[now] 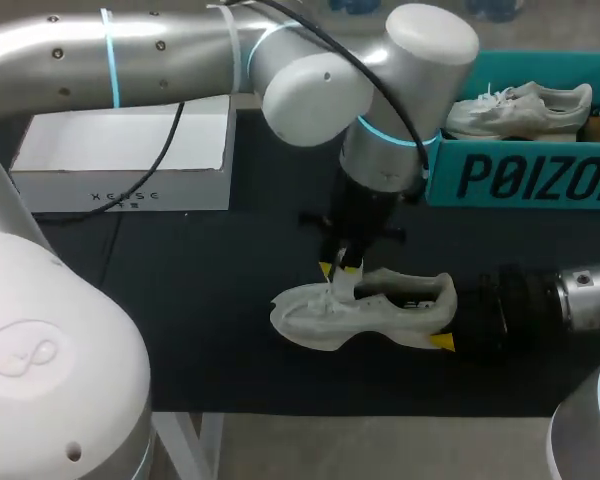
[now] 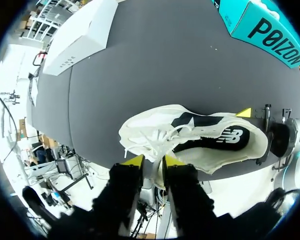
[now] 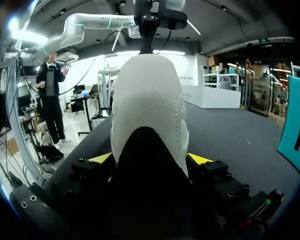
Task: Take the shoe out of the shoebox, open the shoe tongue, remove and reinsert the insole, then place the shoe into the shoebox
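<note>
The right gripper [image 3: 150, 159] is clamped on the heel of a white shoe [image 1: 380, 305], one yellow-tipped finger [image 3: 100, 158] pressed against each side of it. The right arm comes in low and level over the table [image 1: 210, 300]. The left gripper [image 2: 154, 162] hangs straight down over the laces and tongue [image 1: 342, 283] at the shoe's forward half. Whether it has hold of the tongue cannot be told from these views. The left arm sweeps in high across the back of the table to reach that spot.

The shoe sits upright on the dark, matte tabletop, toe toward the robot's left and heel toward its right. Its mouth faces up and shows the black insole [image 2: 217, 139] inside.

The shoe lies near the table's front edge, at about the middle of its width. At the back right stands the teal shoebox [image 1: 520, 180], open, with a second white shoe [image 1: 520, 108] lying inside. A white box [image 1: 120, 150] rests at the back left, and a black cable [image 1: 165, 140] from the left arm is draped across it. Both boxes stand well apart from the shoe, with dark tabletop between them and it.
</note>
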Motion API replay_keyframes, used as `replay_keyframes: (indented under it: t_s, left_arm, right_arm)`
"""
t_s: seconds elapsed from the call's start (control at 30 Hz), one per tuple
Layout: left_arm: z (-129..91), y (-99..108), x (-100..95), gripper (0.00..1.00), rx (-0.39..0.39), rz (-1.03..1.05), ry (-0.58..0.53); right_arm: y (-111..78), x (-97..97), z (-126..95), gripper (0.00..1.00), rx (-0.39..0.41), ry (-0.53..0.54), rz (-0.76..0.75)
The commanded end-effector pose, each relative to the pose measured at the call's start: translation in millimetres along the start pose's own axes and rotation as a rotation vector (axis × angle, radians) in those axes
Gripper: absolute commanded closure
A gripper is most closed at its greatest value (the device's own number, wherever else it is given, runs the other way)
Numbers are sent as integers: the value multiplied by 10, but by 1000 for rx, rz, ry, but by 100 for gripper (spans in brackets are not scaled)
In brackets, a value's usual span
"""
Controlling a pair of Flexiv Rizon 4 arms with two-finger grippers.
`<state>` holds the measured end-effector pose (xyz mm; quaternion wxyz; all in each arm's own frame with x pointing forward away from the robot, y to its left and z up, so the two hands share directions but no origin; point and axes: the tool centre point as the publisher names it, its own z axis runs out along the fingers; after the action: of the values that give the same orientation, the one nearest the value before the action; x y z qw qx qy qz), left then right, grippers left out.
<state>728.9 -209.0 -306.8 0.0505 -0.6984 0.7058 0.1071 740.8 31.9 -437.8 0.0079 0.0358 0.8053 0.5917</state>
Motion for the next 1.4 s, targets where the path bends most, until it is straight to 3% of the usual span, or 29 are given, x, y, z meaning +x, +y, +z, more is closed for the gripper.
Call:
replay_keyframes:
  t_s: [0.03,0.07,0.17,0.2,0.3,0.57,0.8,1.17,1.2,1.23,1.27,1.3,1.33,1.4]
  left_arm:
    - [61,46,3,56,-22,18,67]
    - [70,57,16,51,-30,26,75]
    - [93,89,45,57,-49,41,92]
    - [103,100,56,63,-51,44,94]
    - [115,118,67,100,-66,54,106]
    - [117,97,-73,100,-70,49,113]
    - [300,39,-271,100,-127,18,119]
    - [489,27,-313,100,-200,20,151]
    - [474,22,-311,93,-201,22,154]
    - [446,19,-311,58,-196,31,163]
    - [399,17,-309,51,-186,40,169]
    - [357,13,-310,19,-182,44,174]
    - [312,5,-315,5,-175,54,184]
    - [205,-5,-321,0,-152,86,194]
  right_arm:
    - [-30,30,29,100,3,-2,1]
    - [-30,30,29,100,3,-2,1]
    - [-30,30,29,100,3,-2,1]
    - [-30,30,29,100,3,-2,1]
    - [-30,30,29,100,3,-2,1]
    - [-30,30,29,100,3,-2,1]
    - [-30,30,29,100,3,-2,1]
    - [-30,30,29,100,3,-2,1]
    - [-30,30,29,100,3,-2,1]
    - [-30,30,29,100,3,-2,1]
    - [-30,30,29,100,3,-2,1]
    - [-30,30,29,100,3,-2,1]
    - [-30,30,29,100,3,-2,1]
    - [-30,30,29,100,3,-2,1]
